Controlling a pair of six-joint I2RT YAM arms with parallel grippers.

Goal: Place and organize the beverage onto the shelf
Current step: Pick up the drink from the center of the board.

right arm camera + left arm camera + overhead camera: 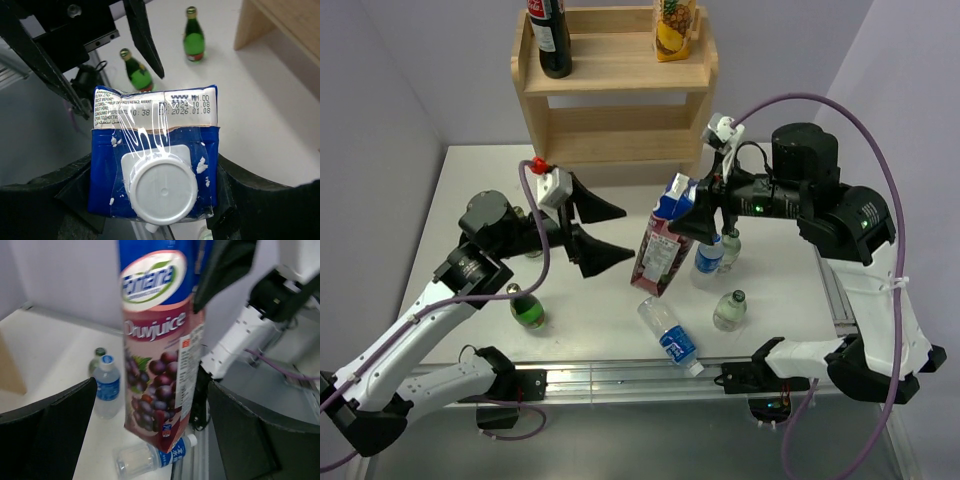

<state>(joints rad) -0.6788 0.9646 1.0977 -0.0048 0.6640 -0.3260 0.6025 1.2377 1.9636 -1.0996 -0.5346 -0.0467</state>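
Observation:
A grape juice carton [663, 245], blue on top and dark red below, hangs tilted over the middle of the table. My right gripper [692, 215] is shut on its blue top; in the right wrist view both fingers press the sides of the carton top [155, 150] around the white cap. My left gripper [628, 232] stands open just left of the carton. In the left wrist view the carton [160, 350] fills the space ahead of the spread fingers [50, 430], not touched. The wooden shelf [615, 100] stands at the back with a dark cola bottle [551, 35] and a pineapple carton [675, 28] on top.
An upright water bottle [708, 262] stands right of the carton, and a clear green-capped bottle [730, 310] is nearer. A water bottle [668, 335] lies on its side near the front rail. A green bottle [527, 308] stands under my left arm.

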